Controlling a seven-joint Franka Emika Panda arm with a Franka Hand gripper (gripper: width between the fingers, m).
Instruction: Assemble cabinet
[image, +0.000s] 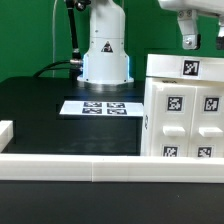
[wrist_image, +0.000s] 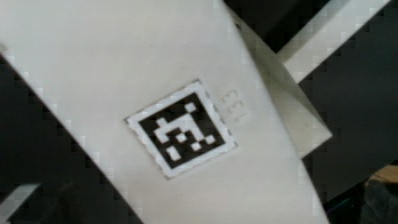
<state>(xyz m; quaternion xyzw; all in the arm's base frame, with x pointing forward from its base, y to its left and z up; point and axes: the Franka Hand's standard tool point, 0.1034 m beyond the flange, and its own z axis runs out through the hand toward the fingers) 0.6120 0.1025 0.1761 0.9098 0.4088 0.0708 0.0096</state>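
Marker board (image: 104, 107), white border rail (image: 60, 168)

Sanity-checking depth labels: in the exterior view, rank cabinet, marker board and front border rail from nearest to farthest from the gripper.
1. White boxy plastic cabinet, directly below the gripper, exterior view's right.
2. Flat white marker board, on the black table toward the exterior view's left.
3. Low white border rail, along the front edge.

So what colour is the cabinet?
White, with black-and-white square tags; the cabinet shows best in the exterior view.
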